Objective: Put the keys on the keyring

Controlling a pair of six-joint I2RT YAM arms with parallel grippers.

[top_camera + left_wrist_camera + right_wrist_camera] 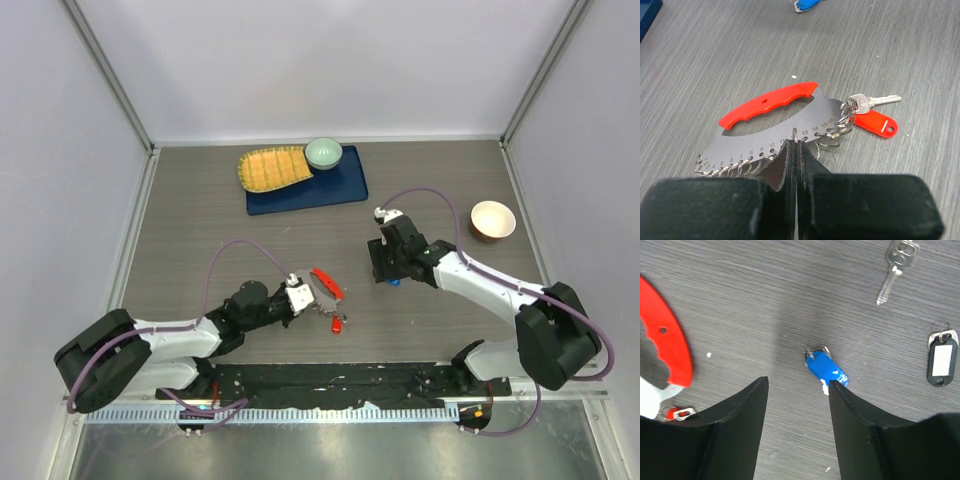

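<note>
The keyring is a grey numbered metal plate with several small rings and a long curved red tag [769, 104]; it also shows in the top view [326, 283]. My left gripper [797, 145] is shut on one of its rings at the plate's near edge. The red-headed key [873, 122], with a silver blade, hangs on a ring at the plate's right end. The blue-headed key [826, 369] lies loose on the table. My right gripper [797, 382] is open just above it, its right finger still a little above the key's near end. The blue key peeks out below it in the top view [394, 281].
A bare silver key [895, 270] and a black tag [941, 360] lie beyond the blue key. At the back stand a blue tray [330, 190] with a yellow woven mat [272, 168] and a green bowl [323, 152]. A tan cup [493, 220] stands at the right.
</note>
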